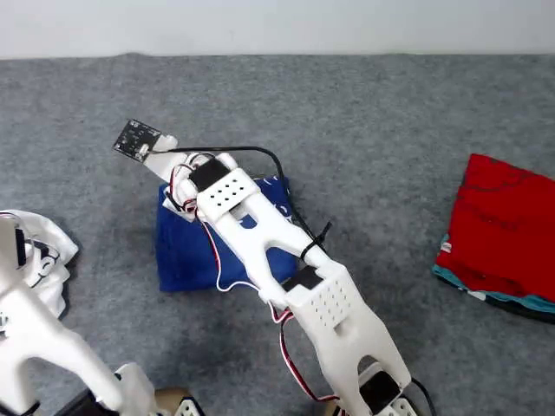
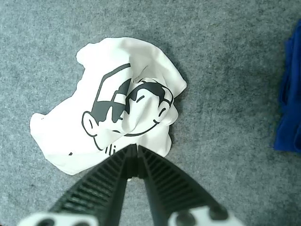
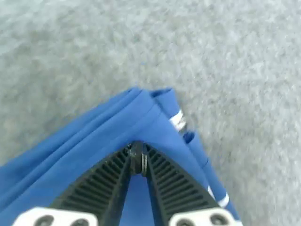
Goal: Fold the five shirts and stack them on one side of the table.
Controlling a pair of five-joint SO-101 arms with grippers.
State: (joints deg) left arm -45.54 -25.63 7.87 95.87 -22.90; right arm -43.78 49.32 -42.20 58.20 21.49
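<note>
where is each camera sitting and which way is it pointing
High view: fixed above the table, looking down; both arms show, the right arm stretched over the blue shirt, a red shirt lying apart.
Left wrist view: on the left arm's wrist, looking down past the left gripper at the white shirt.
Right wrist view: on the right arm's wrist, looking down past the right gripper at the blue shirt's corner.
Shared: the white shirt in the high and left wrist views; the blue shirt in all three.
</note>
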